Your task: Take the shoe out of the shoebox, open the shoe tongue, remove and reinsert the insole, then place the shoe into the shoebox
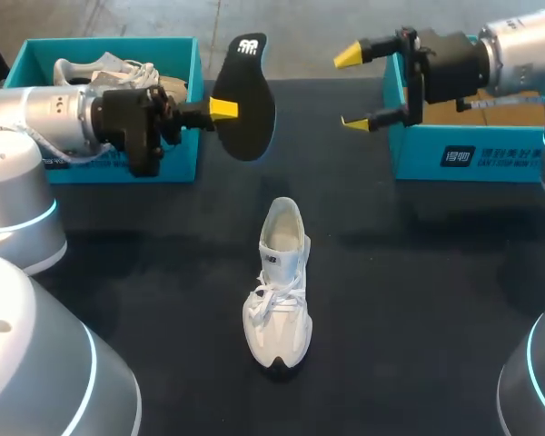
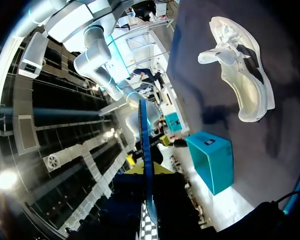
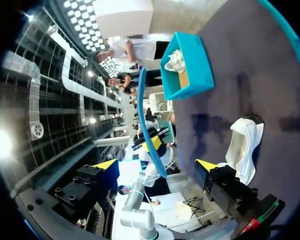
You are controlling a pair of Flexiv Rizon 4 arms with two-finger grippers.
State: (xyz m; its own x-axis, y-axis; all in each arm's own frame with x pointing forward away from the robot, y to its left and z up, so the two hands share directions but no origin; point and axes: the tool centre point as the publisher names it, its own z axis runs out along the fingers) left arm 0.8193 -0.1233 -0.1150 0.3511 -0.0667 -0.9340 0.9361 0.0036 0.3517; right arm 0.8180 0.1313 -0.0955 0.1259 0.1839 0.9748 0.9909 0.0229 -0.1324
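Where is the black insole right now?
In the head view, the insole is up in the air, left of middle, pinched in the left gripper. It is beside the left shoebox, beyond the white shoe.

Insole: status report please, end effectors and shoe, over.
Left end effector shut on insole, held above table. Right end effector open, empty. Shoe upright mid-table. Nothing between insole and shoe.
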